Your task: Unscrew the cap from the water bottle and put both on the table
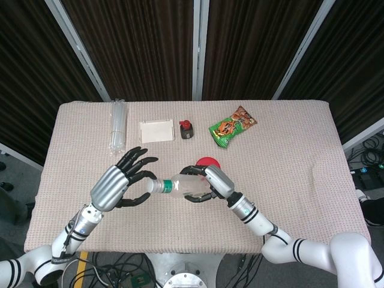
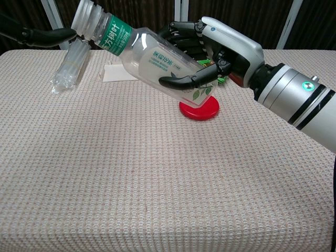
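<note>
My right hand (image 1: 209, 183) (image 2: 210, 47) grips a clear water bottle (image 1: 177, 185) (image 2: 144, 50) with a green label, held tilted above the table with its neck pointing left. Its pale cap (image 1: 153, 185) (image 2: 84, 14) is on the neck. My left hand (image 1: 120, 180) is open, fingers spread around the cap end, fingertips close to the cap; whether they touch it I cannot tell. In the chest view only a dark fingertip (image 2: 50, 35) of that hand shows beside the cap.
A red disc (image 1: 207, 161) (image 2: 199, 109) lies just behind the bottle. Further back are a clear plastic pack (image 1: 117, 123) (image 2: 71, 65), a white card (image 1: 157, 131), a small dark and red object (image 1: 185, 128) and a green snack bag (image 1: 231, 126).
</note>
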{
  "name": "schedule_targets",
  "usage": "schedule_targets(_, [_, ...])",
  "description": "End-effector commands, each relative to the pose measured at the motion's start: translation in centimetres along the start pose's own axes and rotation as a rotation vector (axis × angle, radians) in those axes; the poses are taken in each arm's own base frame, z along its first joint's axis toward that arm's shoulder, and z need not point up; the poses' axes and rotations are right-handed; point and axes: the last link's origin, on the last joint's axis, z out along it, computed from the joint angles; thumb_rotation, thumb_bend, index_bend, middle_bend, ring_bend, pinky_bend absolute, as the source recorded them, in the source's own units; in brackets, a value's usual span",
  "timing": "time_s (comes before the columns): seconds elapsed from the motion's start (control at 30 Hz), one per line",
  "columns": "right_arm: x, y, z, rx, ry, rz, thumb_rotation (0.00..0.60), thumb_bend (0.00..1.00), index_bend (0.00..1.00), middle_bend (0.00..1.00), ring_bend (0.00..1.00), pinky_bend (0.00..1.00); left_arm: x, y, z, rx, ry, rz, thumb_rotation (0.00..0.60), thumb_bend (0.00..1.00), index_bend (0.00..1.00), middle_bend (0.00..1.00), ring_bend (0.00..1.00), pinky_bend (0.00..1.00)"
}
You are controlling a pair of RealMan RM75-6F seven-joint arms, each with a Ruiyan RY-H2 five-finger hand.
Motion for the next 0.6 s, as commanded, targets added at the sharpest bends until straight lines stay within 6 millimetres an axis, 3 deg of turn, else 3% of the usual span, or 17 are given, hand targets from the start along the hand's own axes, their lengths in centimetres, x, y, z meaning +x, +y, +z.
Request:
schedule_targets(0.03, [-0.01,-0.01,-0.02,0.001,0.0,0.0,0.6,0.4,0.65,0.55,0.43,0.49,-0.03,0.03,0.04,-0.001,-0.001,-0.001,0.6,0.29,0.39,0.15,0.0,0.0])
schedule_targets(0.6, [-0.04,-0.03,-0.04,-0.002,0.006,0.001,0.6,0.4,0.66,0.55,0.44,0.5,-0.2,0.11,0.3,-0.003,0.001,-0.02,0.6,0.31,0.43,0.15,0.0,0.0])
